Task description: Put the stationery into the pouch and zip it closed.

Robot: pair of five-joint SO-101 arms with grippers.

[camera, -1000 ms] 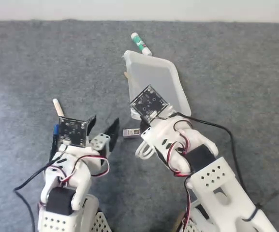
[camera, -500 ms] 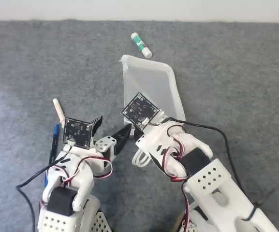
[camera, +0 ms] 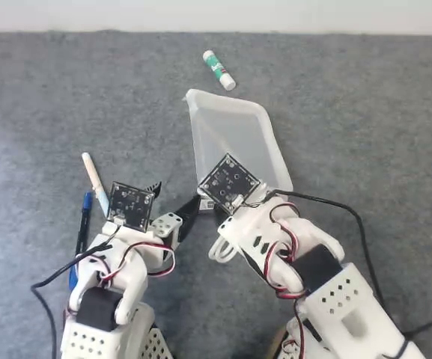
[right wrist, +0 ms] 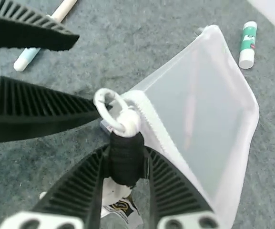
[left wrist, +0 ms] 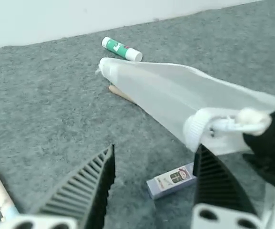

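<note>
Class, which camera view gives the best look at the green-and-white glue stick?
The left wrist view: the glue stick lies whole, side-on, cap and label plain, beyond the pouch. The high view shows it from above by the pouch's far corner; the right wrist view shows it whole too.

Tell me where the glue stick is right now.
In the high view the glue stick lies on the carpet at the table's far side, just beyond the far end of the pouch.

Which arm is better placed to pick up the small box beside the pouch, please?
Left. The left gripper is open with the small box just beyond its fingertips, while the right gripper is shut on the pouch, at its zipper pull.
</note>
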